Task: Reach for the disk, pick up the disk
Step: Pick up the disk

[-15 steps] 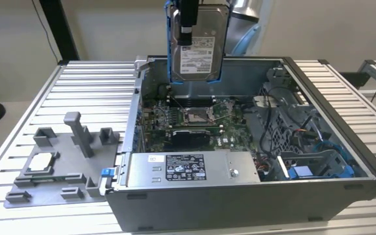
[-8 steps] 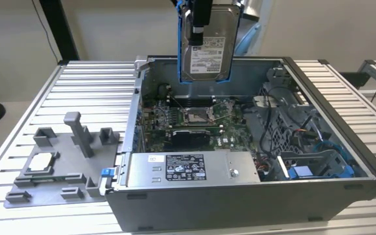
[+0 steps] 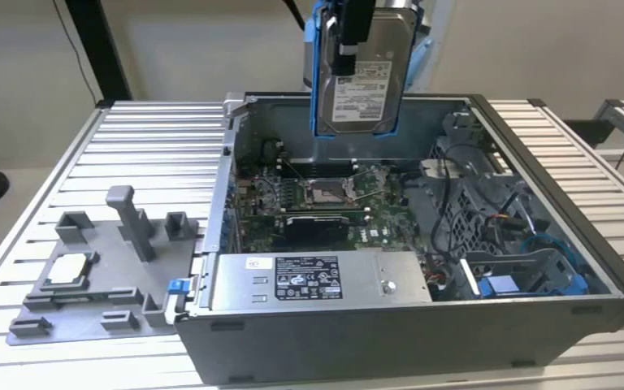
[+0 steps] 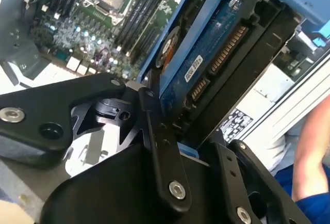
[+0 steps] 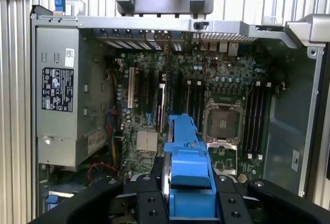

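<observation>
Status: the gripper (image 3: 347, 50) is clamped on the disk (image 3: 357, 89) and holds it upright in the upper middle of the exterior view. The label side faces the camera and the blue bracket (image 3: 314, 73) frames its edges. One black finger runs down the labelled face, so the disk sits right between the jaws, not beside them.

It hangs well clear above the open computer case (image 3: 572, 268), over the back part of the motherboard (image 3: 323, 195), touching nothing below. In the first wrist view the black fingers (image 5: 149, 198) sit on either side of the bracket's blue edge. The grey power supply box (image 3: 312, 280) is at the case's near edge. Over on the exterior view's left, a grey fixture (image 3: 127, 219) with a small white-topped chip (image 3: 68, 268) rests on the slatted table (image 3: 149, 130), well apart from the disk.
</observation>
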`<control>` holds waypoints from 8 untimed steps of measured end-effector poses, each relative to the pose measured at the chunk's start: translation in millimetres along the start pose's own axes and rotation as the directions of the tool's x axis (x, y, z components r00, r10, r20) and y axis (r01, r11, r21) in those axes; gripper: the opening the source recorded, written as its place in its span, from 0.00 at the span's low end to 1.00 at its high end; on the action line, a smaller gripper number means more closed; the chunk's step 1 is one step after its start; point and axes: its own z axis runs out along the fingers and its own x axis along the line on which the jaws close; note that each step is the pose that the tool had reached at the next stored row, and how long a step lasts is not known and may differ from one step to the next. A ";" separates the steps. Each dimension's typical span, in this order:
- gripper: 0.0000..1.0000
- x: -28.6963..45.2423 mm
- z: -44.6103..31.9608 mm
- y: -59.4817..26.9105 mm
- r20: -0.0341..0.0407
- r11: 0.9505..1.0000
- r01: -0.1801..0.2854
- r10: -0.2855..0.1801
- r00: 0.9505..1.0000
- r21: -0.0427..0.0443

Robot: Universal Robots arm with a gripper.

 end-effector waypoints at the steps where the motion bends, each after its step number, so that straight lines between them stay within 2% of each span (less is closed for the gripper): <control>1: 0.00 0.1 0.1 -2.7 0.000 1.000 0.000 0.000 1.000 0.000; 8: 0.00 0.7 0.5 -20.5 0.000 1.000 0.003 -0.003 1.000 0.000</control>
